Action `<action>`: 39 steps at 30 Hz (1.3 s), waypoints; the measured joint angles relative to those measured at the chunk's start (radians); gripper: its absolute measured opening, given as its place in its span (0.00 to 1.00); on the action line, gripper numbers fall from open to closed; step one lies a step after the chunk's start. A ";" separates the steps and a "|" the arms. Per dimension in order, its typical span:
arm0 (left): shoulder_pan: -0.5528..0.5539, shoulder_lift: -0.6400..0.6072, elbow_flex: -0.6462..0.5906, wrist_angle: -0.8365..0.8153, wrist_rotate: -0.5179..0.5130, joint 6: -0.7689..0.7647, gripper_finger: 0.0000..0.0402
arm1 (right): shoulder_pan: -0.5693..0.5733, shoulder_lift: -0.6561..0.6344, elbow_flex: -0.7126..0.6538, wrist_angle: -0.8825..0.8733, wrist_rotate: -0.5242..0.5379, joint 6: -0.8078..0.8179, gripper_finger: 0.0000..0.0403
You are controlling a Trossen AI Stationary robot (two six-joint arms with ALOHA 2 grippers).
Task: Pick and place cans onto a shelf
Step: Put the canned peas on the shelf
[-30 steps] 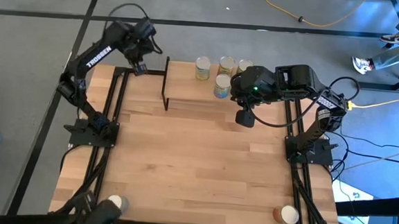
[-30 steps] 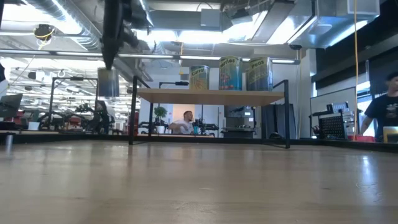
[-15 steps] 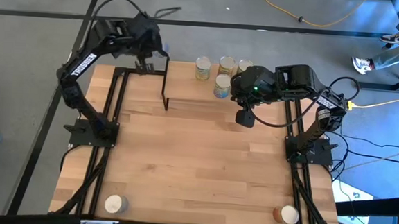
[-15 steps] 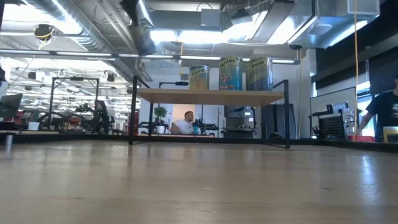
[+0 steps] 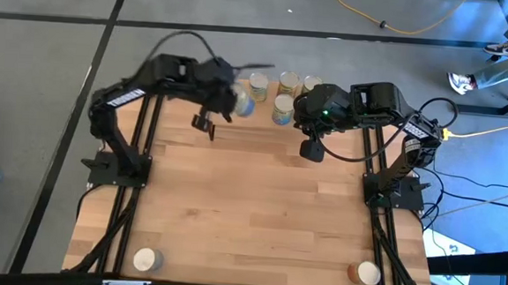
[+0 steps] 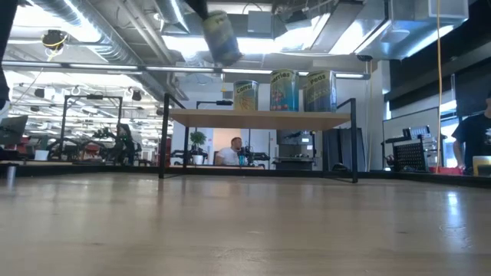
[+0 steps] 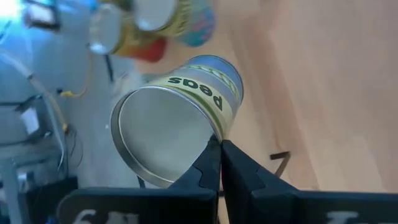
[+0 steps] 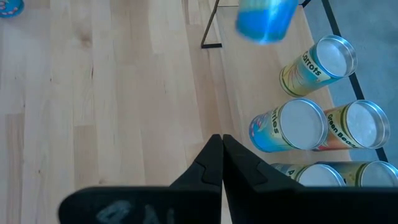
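Your left gripper (image 7: 219,163) is clamped on a tin labelled "peas" (image 7: 186,112); its fingertips (image 7: 211,155) meet along the can's side near the rim, so the hold looks thin. Seen from table height, that peas can (image 6: 220,36) hangs tilted in the air above the shelf (image 6: 261,119), towards the end away from the cans already standing on it. A stiff, smooth metal cylinder like this will likely slip or swing in a narrow pinch, so take such cans across the middle of the body. Level it before you set it down. Your right gripper (image 8: 221,155) is closed on nothing, hovering over the shelf beside the carrots can (image 8: 317,65) and its neighbours.
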 joint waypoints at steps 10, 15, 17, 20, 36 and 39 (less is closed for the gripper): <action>0.013 0.156 0.000 0.000 0.045 0.099 0.00 | 0.000 0.000 0.000 0.000 -0.001 0.002 0.01; 0.043 0.193 -0.001 -0.001 0.082 0.121 0.00 | 0.000 0.000 0.000 0.000 -0.008 0.002 0.01; 0.055 0.204 -0.001 0.000 0.081 0.126 0.00 | 0.000 0.000 0.000 0.000 -0.008 0.002 0.01; 0.066 0.223 -0.001 0.006 0.081 0.136 0.00 | 0.000 0.000 0.000 0.000 -0.008 0.002 0.01; 0.071 0.267 0.001 0.038 0.053 0.151 0.00 | 0.000 0.000 0.000 -0.001 -0.010 -0.001 0.01; 0.067 0.267 0.001 0.047 0.025 0.148 0.00 | 0.000 0.000 0.000 -0.001 -0.010 -0.001 0.01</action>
